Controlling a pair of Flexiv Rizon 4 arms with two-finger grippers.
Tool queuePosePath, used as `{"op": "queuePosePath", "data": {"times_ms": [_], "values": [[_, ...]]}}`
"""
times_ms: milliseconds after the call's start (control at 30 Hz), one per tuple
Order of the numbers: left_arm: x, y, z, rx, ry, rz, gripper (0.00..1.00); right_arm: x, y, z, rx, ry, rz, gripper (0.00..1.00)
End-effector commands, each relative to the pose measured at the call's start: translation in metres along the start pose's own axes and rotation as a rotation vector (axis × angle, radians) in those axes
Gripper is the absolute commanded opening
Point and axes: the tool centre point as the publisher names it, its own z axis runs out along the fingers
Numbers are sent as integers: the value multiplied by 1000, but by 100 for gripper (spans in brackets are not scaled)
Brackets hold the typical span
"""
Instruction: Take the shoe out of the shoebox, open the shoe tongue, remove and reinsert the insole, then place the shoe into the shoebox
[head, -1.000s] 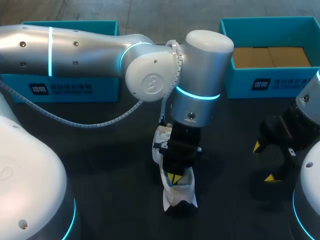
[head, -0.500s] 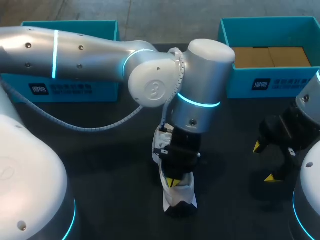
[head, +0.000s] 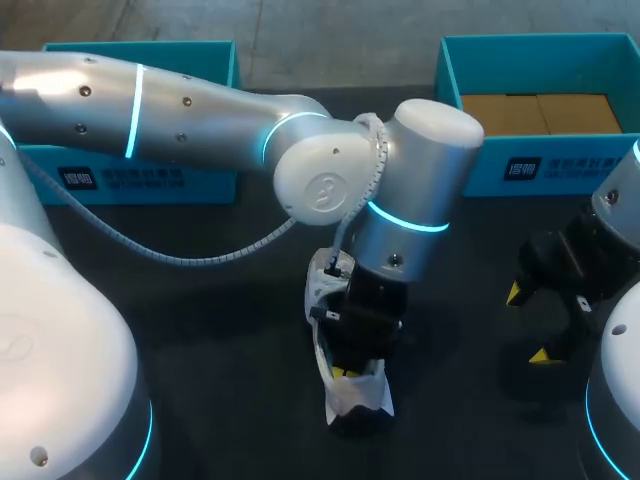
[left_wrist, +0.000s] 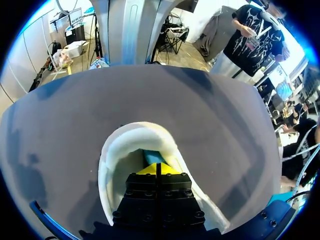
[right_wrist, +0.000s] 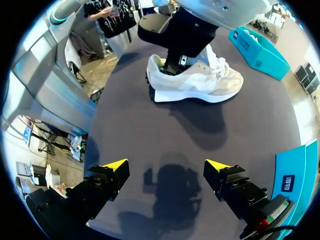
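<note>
Two teal cardboard boxes stand at the far side of the dark table (head: 200, 330): the left shoebox (head: 200, 180) at 10 o'clock and the right shoebox (head: 580, 165) at 2 o'clock. Each front carries a dark label with white print, too small to read. The cream-white lace-up sneaker (head: 355, 397) stands on its sole near 6 o'clock. The left gripper (left_wrist: 156, 169) is down in its heel opening, fingers pressed together, with a blue insole (left_wrist: 153, 157) just ahead of the tips. Whether they pinch it I cannot tell. The right gripper (right_wrist: 165, 167), at 3 o'clock, hovers with fingers spread, well apart from the sneaker.
</note>
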Motion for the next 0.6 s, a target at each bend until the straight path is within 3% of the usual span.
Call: {"op": "queuePosePath", "data": {"times_ms": [33,400,600], "values": [[-4,-2,13,-10,10,-1,0,1,0,1,3,-2,1,100],[-18,8,27,-79,-36,-62,0,1,0,1,3,-2,1,100],[-13,10,4,-109,-118,-91,0,1,0,1,3,-2,1,100]]}}
